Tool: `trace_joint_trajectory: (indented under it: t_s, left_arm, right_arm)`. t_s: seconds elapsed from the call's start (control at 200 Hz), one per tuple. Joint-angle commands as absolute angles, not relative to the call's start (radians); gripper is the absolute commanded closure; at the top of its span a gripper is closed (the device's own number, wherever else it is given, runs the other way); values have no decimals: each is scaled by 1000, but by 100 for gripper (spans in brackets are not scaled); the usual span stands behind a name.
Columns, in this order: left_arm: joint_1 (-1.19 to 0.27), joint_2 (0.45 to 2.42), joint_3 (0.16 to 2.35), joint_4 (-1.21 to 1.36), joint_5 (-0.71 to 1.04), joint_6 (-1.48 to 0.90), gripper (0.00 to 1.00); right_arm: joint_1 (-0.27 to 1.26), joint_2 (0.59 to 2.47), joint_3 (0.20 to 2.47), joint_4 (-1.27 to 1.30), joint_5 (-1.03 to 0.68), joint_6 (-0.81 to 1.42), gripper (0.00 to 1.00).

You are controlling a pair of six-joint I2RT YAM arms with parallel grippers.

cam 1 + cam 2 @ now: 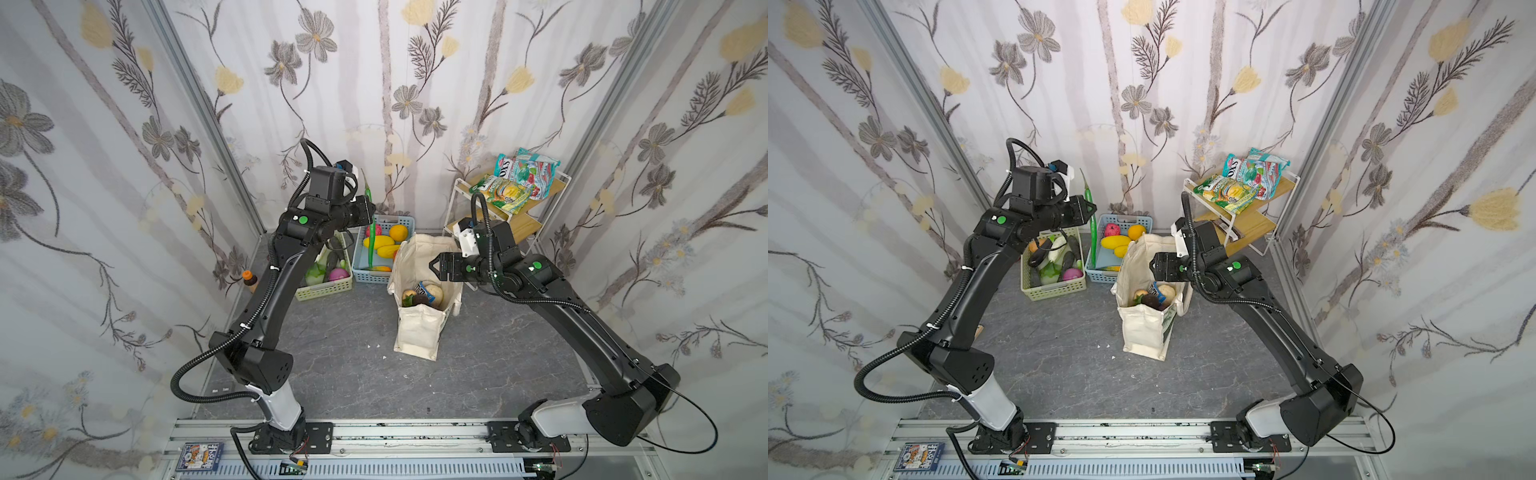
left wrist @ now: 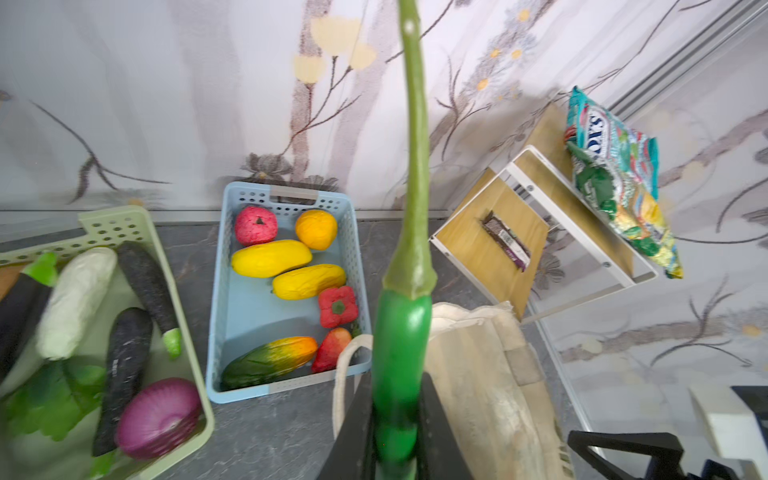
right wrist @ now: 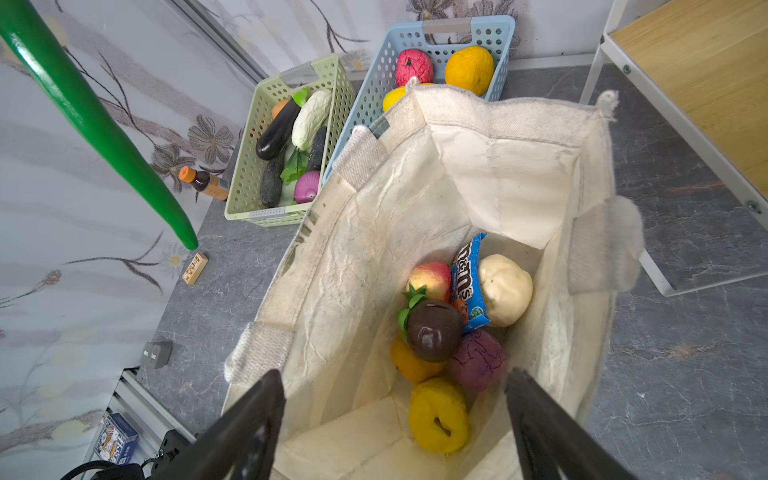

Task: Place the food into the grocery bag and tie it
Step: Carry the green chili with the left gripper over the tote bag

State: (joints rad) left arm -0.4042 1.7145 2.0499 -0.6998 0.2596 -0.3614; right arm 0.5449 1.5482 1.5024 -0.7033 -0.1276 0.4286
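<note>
STEP: loading | left claw (image 2: 395,419) is clamping pepper (image 2: 401,332) mid-body, holding it high so its tip is clearing blue basket (image 2: 214,291) wall, 10 o'clock from bag (image 1: 417,332) | right claw (image 3: 395,376) is hovering apart, empty, over bag mouth, probably guarding the opening | bag is standing upright on desk, part-filled

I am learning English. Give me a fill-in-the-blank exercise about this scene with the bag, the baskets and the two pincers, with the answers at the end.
1. The left pincer is shut on a long ___ pepper.
2. The right pincer is ___, not shut, above the grocery bag.
3. Inside the bag lies a ___ candy packet.
4. The ___ onion lies in the green basket.
Missing words: green; open; blue; purple.
</note>
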Motion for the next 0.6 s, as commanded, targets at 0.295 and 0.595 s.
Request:
trace_joint_trajectory:
  t_s: [0.295, 0.595]
  left_arm:
    - [-564, 1775, 2002, -497, 304, -483, 85]
    - [-676, 1867, 1962, -484, 240, -433, 85]
  right_arm:
    - [515, 1458, 1405, -653, -115, 440, 16]
    - [505, 1416, 1374, -653, -104, 440, 16]
